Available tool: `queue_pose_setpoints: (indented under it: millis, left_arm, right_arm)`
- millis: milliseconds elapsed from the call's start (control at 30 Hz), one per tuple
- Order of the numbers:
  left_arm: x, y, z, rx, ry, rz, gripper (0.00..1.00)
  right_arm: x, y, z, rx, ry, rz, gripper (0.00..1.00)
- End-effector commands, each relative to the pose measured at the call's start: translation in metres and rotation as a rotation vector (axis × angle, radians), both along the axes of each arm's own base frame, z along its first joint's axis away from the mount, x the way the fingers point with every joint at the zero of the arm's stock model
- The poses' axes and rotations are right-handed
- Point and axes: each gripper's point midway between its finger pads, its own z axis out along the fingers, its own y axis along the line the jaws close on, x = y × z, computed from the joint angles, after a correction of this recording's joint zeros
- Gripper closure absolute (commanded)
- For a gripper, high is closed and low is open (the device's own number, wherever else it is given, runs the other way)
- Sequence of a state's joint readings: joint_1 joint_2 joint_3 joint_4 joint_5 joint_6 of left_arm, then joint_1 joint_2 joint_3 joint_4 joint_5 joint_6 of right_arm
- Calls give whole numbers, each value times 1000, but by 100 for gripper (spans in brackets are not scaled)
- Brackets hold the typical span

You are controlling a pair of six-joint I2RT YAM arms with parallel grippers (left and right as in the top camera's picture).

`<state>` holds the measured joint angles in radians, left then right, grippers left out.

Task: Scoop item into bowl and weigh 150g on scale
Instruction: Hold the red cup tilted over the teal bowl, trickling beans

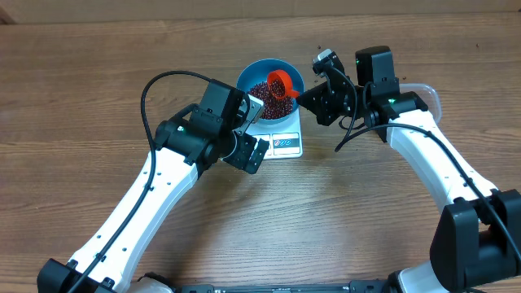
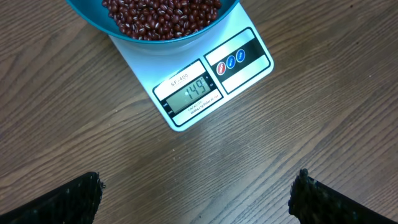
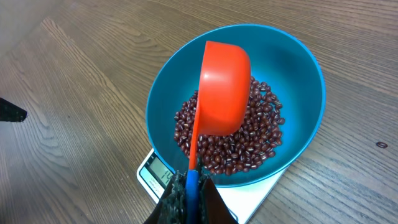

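The blue bowl (image 1: 297,75) stands on the white scale (image 1: 285,145) and holds a pile of dark red-brown beans (image 1: 269,102). In the left wrist view the scale (image 2: 245,68) shows 149 on its display, under the bowl (image 2: 155,38) and beans (image 2: 161,15). My right gripper (image 3: 191,199) is shut on the blue-ended handle of a red scoop (image 3: 224,87). The scoop is tilted over the beans (image 3: 249,143), inside the bowl's rim (image 3: 311,68). My left gripper (image 2: 196,199) is open and holds nothing, above bare table just before the scale's display edge.
A clear plastic tub (image 1: 431,94) sits at the far right, mostly behind the right arm. A small dark speck (image 3: 381,144) lies on the wood right of the bowl. Both arms flank the scale closely.
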<state>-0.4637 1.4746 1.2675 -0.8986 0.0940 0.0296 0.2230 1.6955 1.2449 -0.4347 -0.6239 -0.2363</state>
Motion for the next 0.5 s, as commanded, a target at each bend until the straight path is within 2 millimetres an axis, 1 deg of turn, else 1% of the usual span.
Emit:
queue_pose_setpoints:
  millis: [0,467]
  left_arm:
    - [0,0,10,-16,-25,-6,0]
    - [0,1,10,-16,-25,-5,0]
  right_arm:
    - [3,1,4,6,-7,-1,96]
    - [1,1,1,13,26,-17,96]
